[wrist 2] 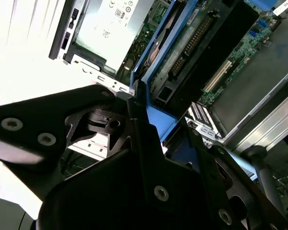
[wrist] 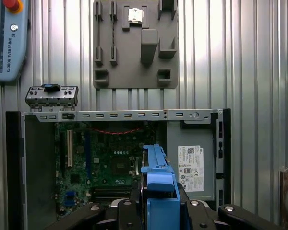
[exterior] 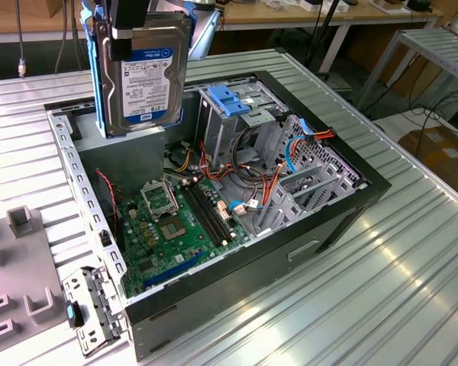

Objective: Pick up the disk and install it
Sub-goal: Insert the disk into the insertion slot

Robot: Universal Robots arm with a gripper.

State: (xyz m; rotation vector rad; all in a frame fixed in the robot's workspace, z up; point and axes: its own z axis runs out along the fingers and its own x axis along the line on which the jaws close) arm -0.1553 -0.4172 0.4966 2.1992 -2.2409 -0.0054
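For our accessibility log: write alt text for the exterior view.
The gripper holds the disk upright, label facing the camera, above an open computer case on a ribbed metal table. Inside the case are a green motherboard, cables and a drive cage topped by a blue bracket.

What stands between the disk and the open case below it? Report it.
Nothing visible does. The hand grips the disk, held upright in the air above the open case. The drive cage, toward the exterior view's right of the disk, has a light-blue bracket on its top and cables beside it.
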